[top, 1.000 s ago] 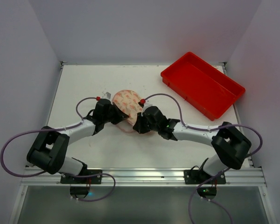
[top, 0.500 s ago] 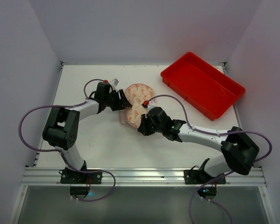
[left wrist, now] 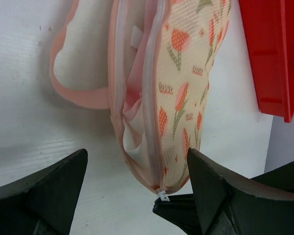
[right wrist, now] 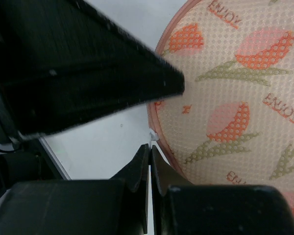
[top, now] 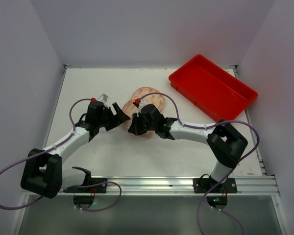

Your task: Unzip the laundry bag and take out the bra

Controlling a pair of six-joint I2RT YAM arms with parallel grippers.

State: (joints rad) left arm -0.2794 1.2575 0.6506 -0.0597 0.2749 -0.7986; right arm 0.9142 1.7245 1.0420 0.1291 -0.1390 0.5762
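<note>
White surface (top: pixel 88 88) carried the laundry bag (top: pixel 149 98) at centre, partly unzipped, pale bra (left wrist: pixel 132 105) inside; left hand (top: pixel 121 113) gaped beside it; right hand (right wrist: pixel 149 152) pinched the zipper pull (left wrist: pixel 161 194); the bra looked soft, light and floppy, best pinched at an exposed edge.

On the table (top: pixel 88 88) the laundry bag (top: pixel 154 98) lies near the middle; the tray (top: pixel 210 88) sits at its three o'clock.
</note>
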